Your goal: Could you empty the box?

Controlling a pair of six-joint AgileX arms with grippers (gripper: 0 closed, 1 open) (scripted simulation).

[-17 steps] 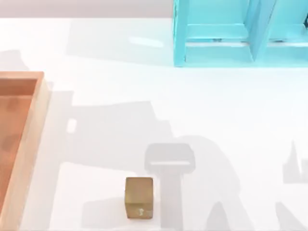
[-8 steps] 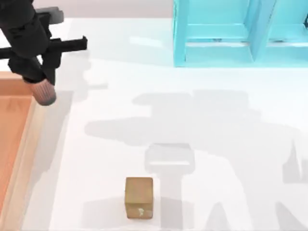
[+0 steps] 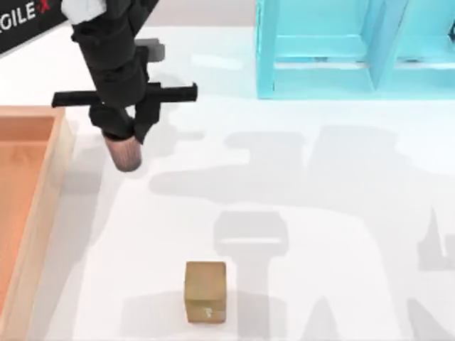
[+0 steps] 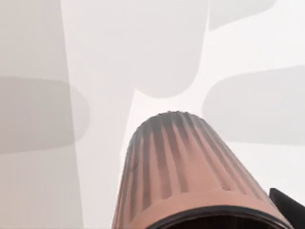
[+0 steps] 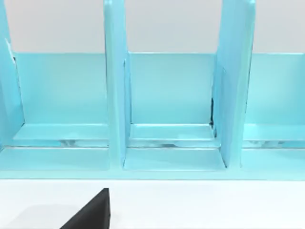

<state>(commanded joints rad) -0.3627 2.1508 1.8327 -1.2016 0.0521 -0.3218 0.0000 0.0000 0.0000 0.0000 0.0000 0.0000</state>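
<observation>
Over the table's left half, my left gripper (image 3: 122,138) hangs clamped on a ribbed, salmon-coloured cup-like item (image 3: 126,153), held mouth-up inside the jaws, closed end pointing down at bare white tabletop (image 3: 298,185). Left wrist view confirms: ribbed cup body (image 4: 183,176) gripped at its rim, nothing but table beneath.

The box (image 3: 32,213) sits at the left edge, long axis running near-to-far. Its tan right wall lies just left of the gripper, item outside the wall, not above the floor. Visible floor section looks bare; remainder cut off by frame edge.

Key relation: box is to the left of the held item, open table to the right and nearer side. Judgement: set-down wants clear table away from box; small brown cube (image 3: 206,291) sits well apart, toward the near edge, no obstruction. Left arm is the nearer to box.

Right arm parked facing the turquoise shelf unit (image 5: 171,109); its finger state I cannot tell.
</observation>
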